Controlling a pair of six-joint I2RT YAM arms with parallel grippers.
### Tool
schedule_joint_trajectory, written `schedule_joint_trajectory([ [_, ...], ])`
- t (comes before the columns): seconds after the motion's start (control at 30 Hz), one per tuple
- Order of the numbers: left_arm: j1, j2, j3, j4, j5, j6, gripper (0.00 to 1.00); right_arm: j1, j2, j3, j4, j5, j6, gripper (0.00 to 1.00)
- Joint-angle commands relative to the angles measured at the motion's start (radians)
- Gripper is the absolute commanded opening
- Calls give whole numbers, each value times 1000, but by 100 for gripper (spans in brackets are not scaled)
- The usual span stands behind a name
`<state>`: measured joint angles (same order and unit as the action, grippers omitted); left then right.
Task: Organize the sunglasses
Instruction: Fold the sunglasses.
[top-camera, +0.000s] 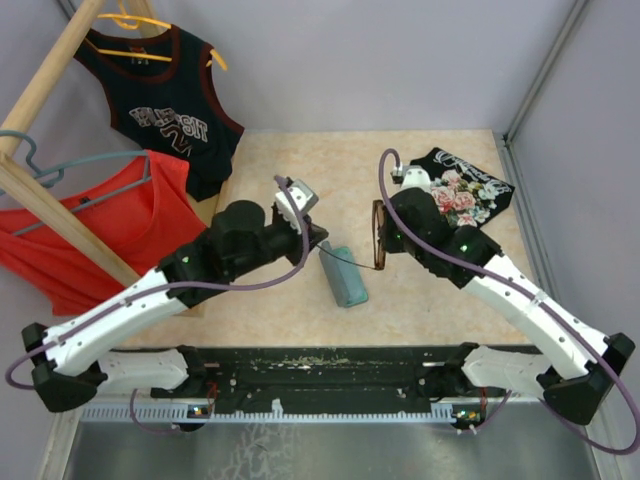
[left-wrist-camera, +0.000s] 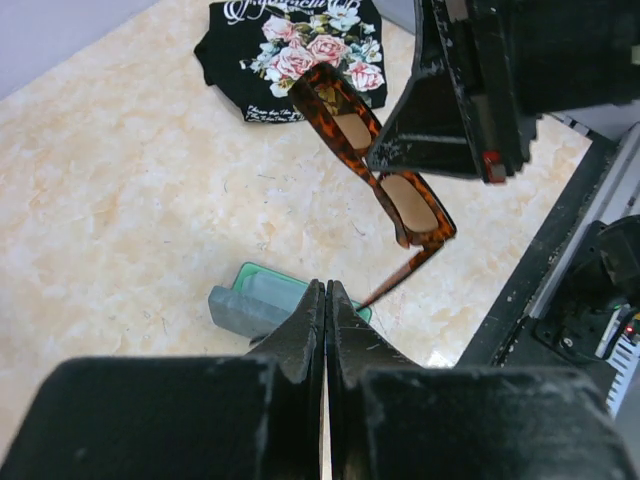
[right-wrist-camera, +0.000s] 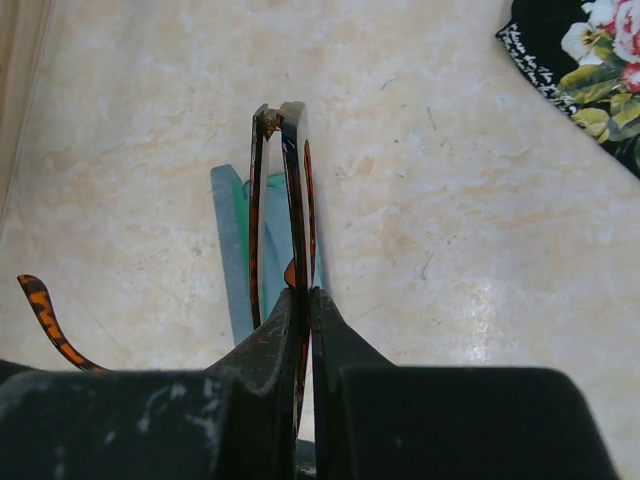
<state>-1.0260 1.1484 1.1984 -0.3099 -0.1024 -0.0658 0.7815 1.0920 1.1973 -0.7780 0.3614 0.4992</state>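
The sunglasses (top-camera: 379, 236), brown tortoise frame with dark lenses, hang above the table with my right gripper (top-camera: 387, 238) shut on the frame. In the right wrist view the frame (right-wrist-camera: 294, 190) stands edge-on between the fingers (right-wrist-camera: 305, 292), and one temple arm (right-wrist-camera: 45, 318) swings out to the left. The left wrist view shows the sunglasses (left-wrist-camera: 382, 172) held by the right gripper (left-wrist-camera: 440, 120), a temple pointing down toward my left gripper (left-wrist-camera: 327, 286). The left gripper (top-camera: 322, 240) is shut with nothing visible between its fingers, high above the grey-blue case (top-camera: 346, 278), which shows green inside (left-wrist-camera: 245, 300).
A folded black floral shirt (top-camera: 466, 190) lies at the back right of the table. A wooden rack (top-camera: 45, 200) with a black jersey (top-camera: 165, 110) and a red top (top-camera: 95, 225) stands at the left. A black rail (top-camera: 320, 365) runs along the near edge.
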Motion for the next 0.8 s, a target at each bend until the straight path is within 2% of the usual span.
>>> schedule_joint_trajectory([
  [0.0, -5, -69, -14, -102, 12, -16, 0, -40, -8, 49, 29, 22, -38, 0],
  [0.37, -18, -33, -127, -108, 113, -37, 0, -57, 121, 206, 22, -4, -76, 0],
  [0.77, -22, 61, -115, 21, 5, -66, 0, -57, 117, 175, 25, -83, -60, 0],
])
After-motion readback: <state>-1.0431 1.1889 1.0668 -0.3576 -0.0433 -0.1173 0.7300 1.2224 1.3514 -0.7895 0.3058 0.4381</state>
